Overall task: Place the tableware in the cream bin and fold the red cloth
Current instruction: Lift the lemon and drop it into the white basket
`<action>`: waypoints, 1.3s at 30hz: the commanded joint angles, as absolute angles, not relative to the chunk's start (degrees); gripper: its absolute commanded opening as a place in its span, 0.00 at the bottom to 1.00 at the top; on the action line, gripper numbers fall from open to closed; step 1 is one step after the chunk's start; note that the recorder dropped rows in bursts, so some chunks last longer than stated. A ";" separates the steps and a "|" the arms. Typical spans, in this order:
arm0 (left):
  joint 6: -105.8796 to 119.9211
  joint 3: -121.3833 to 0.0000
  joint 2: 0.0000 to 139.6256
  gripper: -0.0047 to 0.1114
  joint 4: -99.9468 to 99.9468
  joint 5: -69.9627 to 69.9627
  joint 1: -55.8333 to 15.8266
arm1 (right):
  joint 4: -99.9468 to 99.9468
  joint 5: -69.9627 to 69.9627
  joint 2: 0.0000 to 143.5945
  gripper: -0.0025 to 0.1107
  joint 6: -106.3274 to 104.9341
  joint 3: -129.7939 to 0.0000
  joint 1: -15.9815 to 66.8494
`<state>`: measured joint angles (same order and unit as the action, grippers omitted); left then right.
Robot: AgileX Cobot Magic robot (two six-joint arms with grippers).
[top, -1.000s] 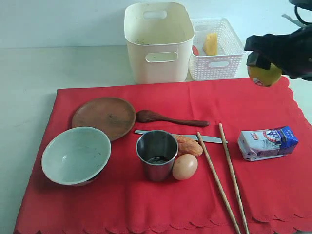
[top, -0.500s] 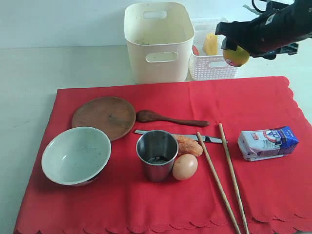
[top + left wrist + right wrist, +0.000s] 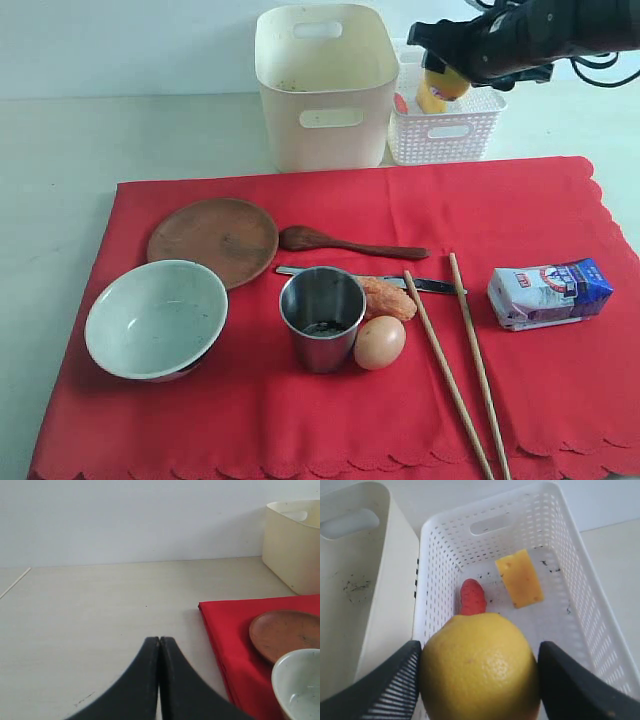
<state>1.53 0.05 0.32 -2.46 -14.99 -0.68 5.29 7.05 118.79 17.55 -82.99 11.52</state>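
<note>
Left claw pressed together, over worktop. Bowl, plate, spoon, cup, knife, chopsticks all on flat red cloth. Cream bin behind it. Right claw pinching lemon above white basket.

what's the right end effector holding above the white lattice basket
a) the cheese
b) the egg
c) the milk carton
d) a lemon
d: the right end effector is clamped on a yellow lemon over the white basket, while the egg and milk carton lie on the red cloth and the cheese sits inside the basket.
</note>
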 commanded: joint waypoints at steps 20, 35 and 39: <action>1.32 0.00 0.00 0.06 -2.13 -14.90 -0.60 | 4.98 3.29 125.37 0.54 17.61 -89.04 11.36; 1.32 0.00 0.00 0.06 -2.13 -14.90 -0.60 | 0.00 14.25 119.19 0.58 17.61 -89.04 11.36; 1.32 0.00 0.00 0.06 -2.13 -14.90 -0.60 | 0.00 22.17 115.92 0.58 17.61 -89.04 11.36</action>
<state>1.53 0.05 0.32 -2.46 -14.99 -0.68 0.53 17.33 118.61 17.55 -88.67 11.52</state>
